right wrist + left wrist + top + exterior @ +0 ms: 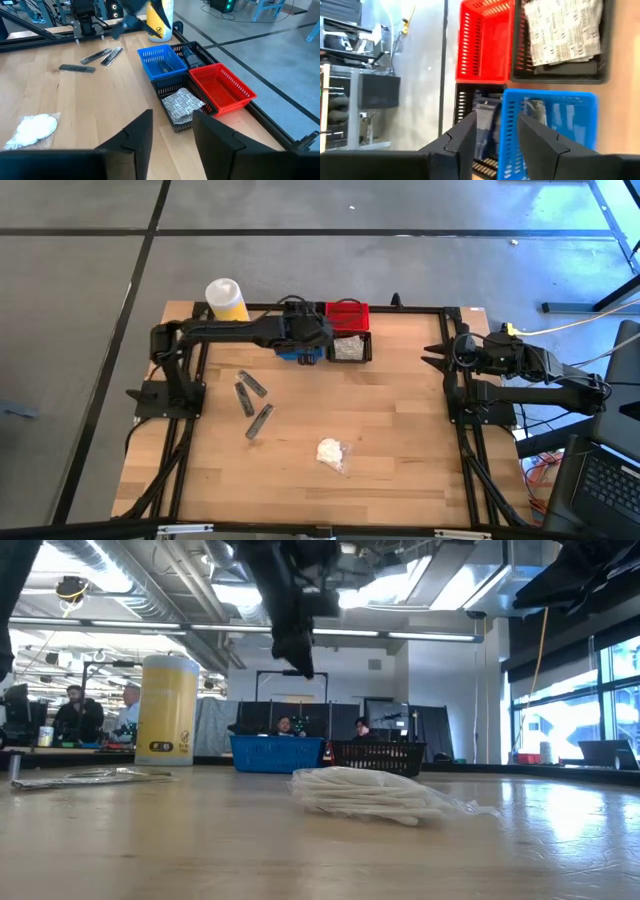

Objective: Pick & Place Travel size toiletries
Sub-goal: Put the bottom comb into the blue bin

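Note:
Three flat dark tubes [252,398] lie flat on the wooden table, left of centre, also in the right wrist view [95,57]. The white wad in clear wrap [332,452] lies nearer the near edge [370,790]. Crinkly packets [560,30] fill one black bin, and dark tubes [482,117] lie in the other. My left gripper [496,122] hangs open and empty above the wall between that black bin and the blue bin [550,120], high over them in the low view [295,650]. My right gripper [172,116] waits open and empty at the table's right edge [432,352].
Four small bins stand together at the far edge: red [347,313], blue [298,352] and two black [350,347]. A tall yellow container with a white top [227,298] stands at the far left corner. People sit in the room behind [75,705]. Bare wood lies between the wad and the right arm.

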Available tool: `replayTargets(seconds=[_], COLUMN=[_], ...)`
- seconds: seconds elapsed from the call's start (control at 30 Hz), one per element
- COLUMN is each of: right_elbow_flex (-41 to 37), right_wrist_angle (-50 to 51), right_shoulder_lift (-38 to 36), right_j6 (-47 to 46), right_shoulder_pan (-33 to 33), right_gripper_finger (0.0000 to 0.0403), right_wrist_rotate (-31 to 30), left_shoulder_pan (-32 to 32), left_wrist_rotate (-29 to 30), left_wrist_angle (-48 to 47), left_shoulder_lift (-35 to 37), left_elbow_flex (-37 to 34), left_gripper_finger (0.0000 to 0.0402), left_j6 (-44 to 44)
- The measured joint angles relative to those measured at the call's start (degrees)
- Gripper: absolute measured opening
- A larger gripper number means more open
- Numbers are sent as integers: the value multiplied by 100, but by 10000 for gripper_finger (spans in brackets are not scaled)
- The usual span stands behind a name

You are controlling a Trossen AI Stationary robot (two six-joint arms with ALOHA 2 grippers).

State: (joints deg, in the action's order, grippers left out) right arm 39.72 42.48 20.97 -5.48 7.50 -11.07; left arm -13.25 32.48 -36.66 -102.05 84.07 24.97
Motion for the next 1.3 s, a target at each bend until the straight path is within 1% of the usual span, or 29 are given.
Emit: replayTargets(seconds=[0.13,0.3,0.43,0.53,0.63,0.77,0.87,0.93,1.0,1.1,1.3], right_elbow_flex=[2,2,0,1,2,2,2,1,2,1,2], right_wrist_angle=[2,0,2,1,2,2,0,2,2,2,2], right_shoulder_lift=[2,0,0,1,2,0,2,1,1,1,1], right_j6=[1,2,2,0,1,0,1,0,0,1,1], right_shoulder_pan=[-2,-1,0,0,0,-1,-1,0,0,-1,-1], right_gripper_finger=[149,155,160,164,167,170,172,171,168,162,149], right_wrist_rotate=[1,2,2,2,0,1,2,0,1,2,1], left_shoulder_pan=[284,784,1235,1556,1893,2360,2664,2846,2962,3022,2885], left_wrist_rotate=[-30,-77,-499,-917,-1147,-1495,-1531,-1372,-1333,-1444,-1368], left_wrist_angle=[-519,-1425,-2190,-2514,-2562,-2684,-2747,-2653,-2658,-2760,-2697], left_shoulder_lift=[372,799,1075,1190,1225,1206,1177,1183,1183,1183,1183], left_elbow_flex=[0,0,-1,-68,-268,-548,-827,-985,-1164,-1382,-1832], left_gripper_finger=[135,138,138,136,134,132,132,132,132,139,179], left_j6=[-663,-1521,-2484,-3558,-4786,-5846,-7079,-7663,-8012,-8255,-8439])
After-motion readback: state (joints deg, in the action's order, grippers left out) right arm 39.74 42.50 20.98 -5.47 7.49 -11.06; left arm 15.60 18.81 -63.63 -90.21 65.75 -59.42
